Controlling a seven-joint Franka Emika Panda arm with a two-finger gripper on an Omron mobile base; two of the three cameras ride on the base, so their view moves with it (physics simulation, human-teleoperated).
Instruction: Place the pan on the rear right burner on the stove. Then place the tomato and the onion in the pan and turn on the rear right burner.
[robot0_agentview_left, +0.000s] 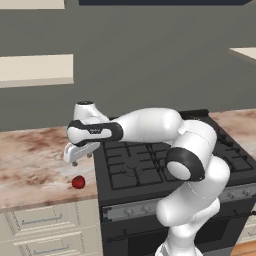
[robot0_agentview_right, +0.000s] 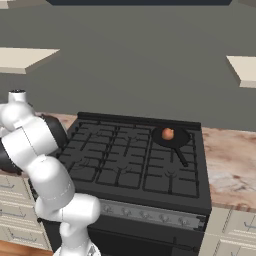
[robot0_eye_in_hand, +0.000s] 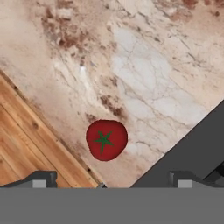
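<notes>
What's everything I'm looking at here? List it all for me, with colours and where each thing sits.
tomato: one, glossy red, on the marble counter left of the stove, near its front edge
onion: one, orange-tan, inside the pan
pan: one, matte black, on the stove's rear right grate
stove: one, black with a grey knob strip
counter: beige marble, on both sides of the stove
cabinets: cream drawers under the counter
gripper: one, white with dark tips, open, above the tomato
</notes>
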